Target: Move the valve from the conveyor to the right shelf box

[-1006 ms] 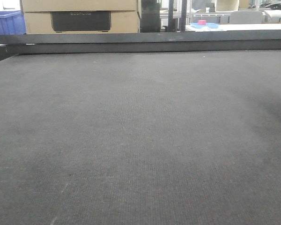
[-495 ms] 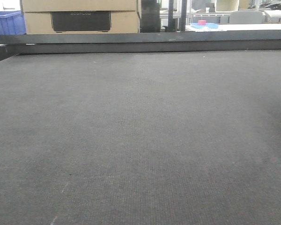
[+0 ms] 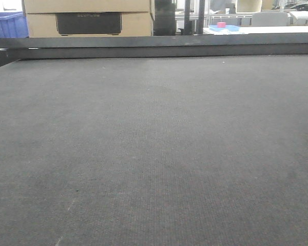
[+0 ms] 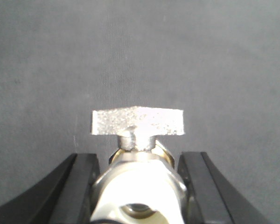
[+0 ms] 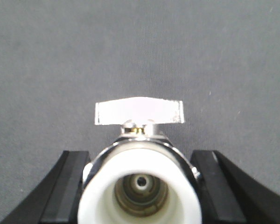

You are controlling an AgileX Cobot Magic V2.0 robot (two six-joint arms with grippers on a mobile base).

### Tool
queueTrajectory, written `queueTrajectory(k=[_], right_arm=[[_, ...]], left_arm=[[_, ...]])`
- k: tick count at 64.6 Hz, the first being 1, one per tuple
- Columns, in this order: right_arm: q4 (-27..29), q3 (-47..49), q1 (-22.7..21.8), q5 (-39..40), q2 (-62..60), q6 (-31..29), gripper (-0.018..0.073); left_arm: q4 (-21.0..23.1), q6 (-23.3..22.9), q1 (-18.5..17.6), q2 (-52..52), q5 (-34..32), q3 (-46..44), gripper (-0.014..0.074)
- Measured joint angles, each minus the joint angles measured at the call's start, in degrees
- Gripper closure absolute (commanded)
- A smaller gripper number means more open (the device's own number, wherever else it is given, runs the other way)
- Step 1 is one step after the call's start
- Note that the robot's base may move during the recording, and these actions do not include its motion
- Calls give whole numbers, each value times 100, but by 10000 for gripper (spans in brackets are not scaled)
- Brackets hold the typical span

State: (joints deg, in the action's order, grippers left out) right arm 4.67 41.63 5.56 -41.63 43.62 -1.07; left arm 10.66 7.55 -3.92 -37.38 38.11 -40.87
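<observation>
The front view shows only the bare dark grey conveyor and its black rail; neither arm shows there. In the left wrist view a metal valve with a flat silver handle and a white end sits between the black fingers. My left gripper is shut on its body above the belt. The right wrist view shows a second valve, its open white port facing the camera. My right gripper is shut on it over the belt. The right shelf box is out of view.
Beyond the rail stand stacked cardboard boxes at the back left. A blue crate sits at the far left. At the back right a white table carries a blue tray with a pink object.
A faint shadow at the right side of the belt in the front view has faded. Nothing else differs.
</observation>
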Motion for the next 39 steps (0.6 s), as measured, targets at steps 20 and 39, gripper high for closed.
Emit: queueTrajectory(k=[20, 39], right_arm=[[0, -3, 0, 0, -44, 0, 727], [0, -3, 0, 0, -44, 0, 727]], left_arm=[[0, 0, 0, 104, -62, 0, 707], [0, 0, 0, 104, -66, 0, 707]])
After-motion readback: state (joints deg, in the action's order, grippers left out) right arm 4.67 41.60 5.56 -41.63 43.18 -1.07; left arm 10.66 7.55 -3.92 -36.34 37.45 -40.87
